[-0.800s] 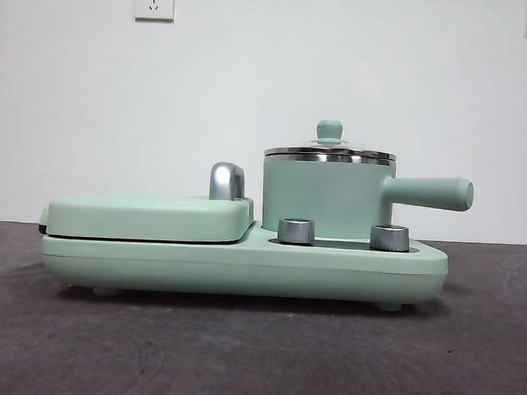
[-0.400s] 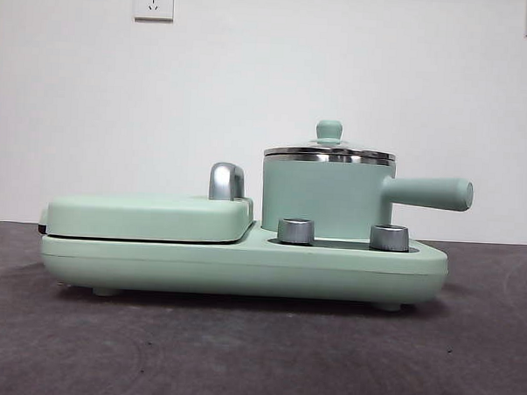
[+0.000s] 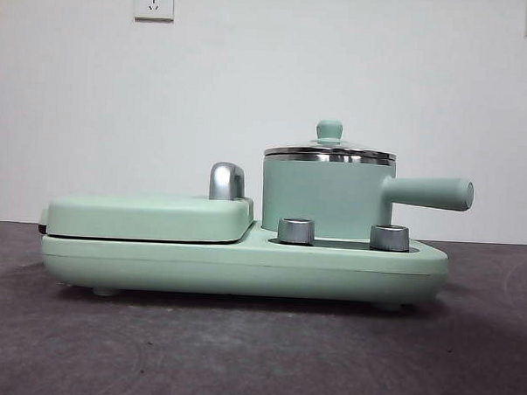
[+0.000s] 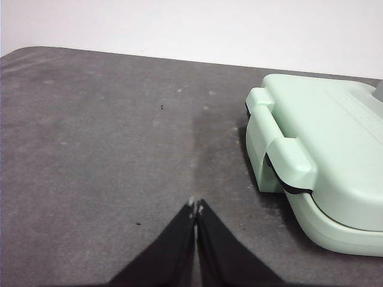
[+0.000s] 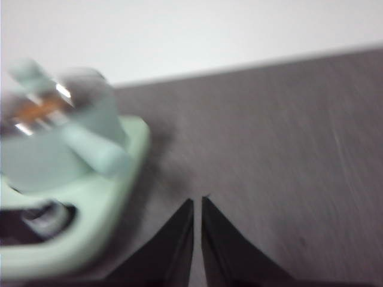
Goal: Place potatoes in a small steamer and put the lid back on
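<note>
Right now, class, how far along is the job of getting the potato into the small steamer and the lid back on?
It looks finished or nearly so. Done: the lid sits on the small steamer, and the blurred right wrist view shows something orange-brown under the glass, probably the potato. In hand: nothing. The left gripper and right gripper have their jaws shut and empty above the table. Left: seemingly nothing.

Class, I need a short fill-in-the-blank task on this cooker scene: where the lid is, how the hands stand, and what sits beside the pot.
1. The lid rests on the ___.
2. The left hand hangs over the table with its jaws ___.
3. The griddle cover beside the pot is ___.
4. Below the pot stand ___ steel knobs.

Missing words: steamer; shut; closed; two
</note>
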